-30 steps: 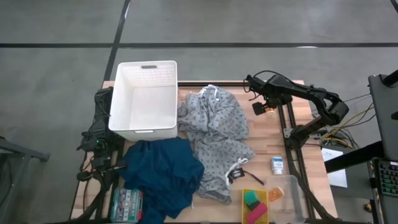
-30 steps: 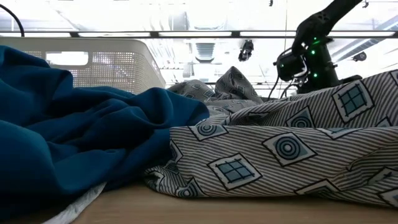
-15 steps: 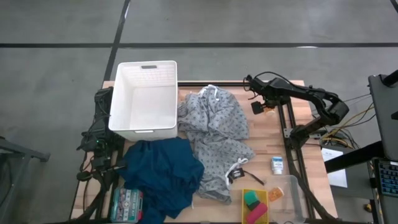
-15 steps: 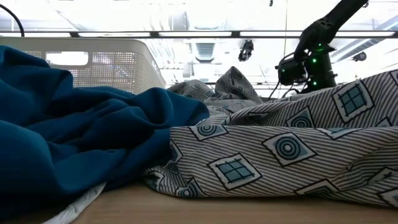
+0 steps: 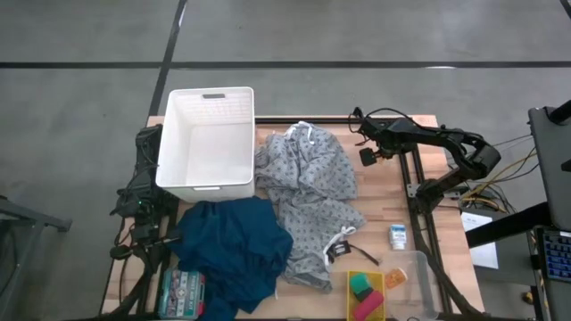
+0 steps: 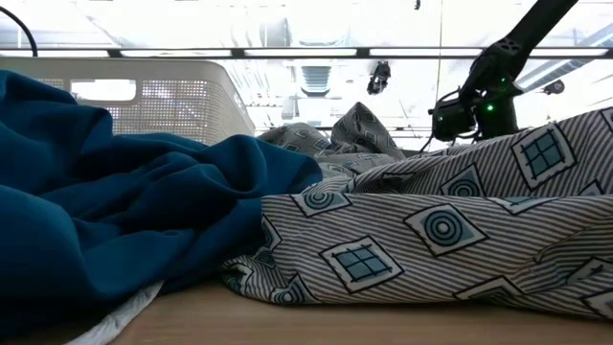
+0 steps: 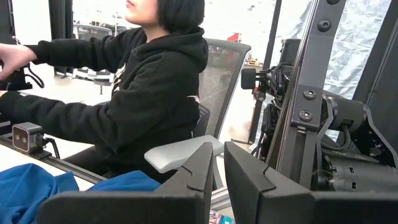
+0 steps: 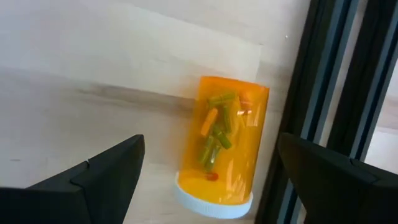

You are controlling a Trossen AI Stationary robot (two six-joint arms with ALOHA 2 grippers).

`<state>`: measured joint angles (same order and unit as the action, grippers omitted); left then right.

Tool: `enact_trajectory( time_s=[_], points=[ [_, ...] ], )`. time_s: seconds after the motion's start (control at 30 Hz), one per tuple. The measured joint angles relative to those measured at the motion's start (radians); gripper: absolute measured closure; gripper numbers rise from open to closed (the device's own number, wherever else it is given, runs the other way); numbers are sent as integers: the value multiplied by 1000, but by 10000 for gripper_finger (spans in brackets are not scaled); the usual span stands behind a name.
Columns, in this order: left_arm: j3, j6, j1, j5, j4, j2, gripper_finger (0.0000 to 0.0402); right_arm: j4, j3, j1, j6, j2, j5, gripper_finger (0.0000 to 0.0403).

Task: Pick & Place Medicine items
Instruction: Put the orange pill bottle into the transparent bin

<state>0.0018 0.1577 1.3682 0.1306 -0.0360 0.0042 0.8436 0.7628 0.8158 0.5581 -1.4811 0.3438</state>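
Wooden surface [image 8: 74, 93] under my right pincer [image 8: 205, 171], spread wide, straddling the orange pill bottle [image 8: 222, 143] lying flat, long axis running between the fingers.

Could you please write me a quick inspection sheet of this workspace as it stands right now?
Surface: wooden table, bare wood along its right side.
Job's things: orange pill bottle with a white cap, lying on its side by the table's right rail; small white carton with blue print near the right edge.
Clutter: white basket; grey patterned cloth; blue cloth; green and pink blocks; flat box at the front left.
End effectors: right end effector open, fingers either side of the bottle, not touching; left end effector slightly open, parked at the table's left edge.
Cables: black cable looped over the right arm.
Surroundings: a seated person in a black hoodie.
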Motion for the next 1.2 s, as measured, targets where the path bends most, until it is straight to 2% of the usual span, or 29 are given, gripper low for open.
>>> enact_trajectory(
  time_s=[0.17, 0.57, 0.73, 1.2],
  points=[
    [0, 0, 0, 0, 0, 0, 355, -1, 0, 20, -1, 0, 0, 45],
    [0, 0, 0, 0, 0, 0, 355, -32, -46, 29, -12, 0, -3, 140],
    [0, 0, 0, 0, 0, 0, 355, -63, -82, 29, -12, 2, -4, 163],
    [0, 0, 0, 0, 0, 0, 354, -74, -74, 30, -12, 0, -10, 229]
  ],
)
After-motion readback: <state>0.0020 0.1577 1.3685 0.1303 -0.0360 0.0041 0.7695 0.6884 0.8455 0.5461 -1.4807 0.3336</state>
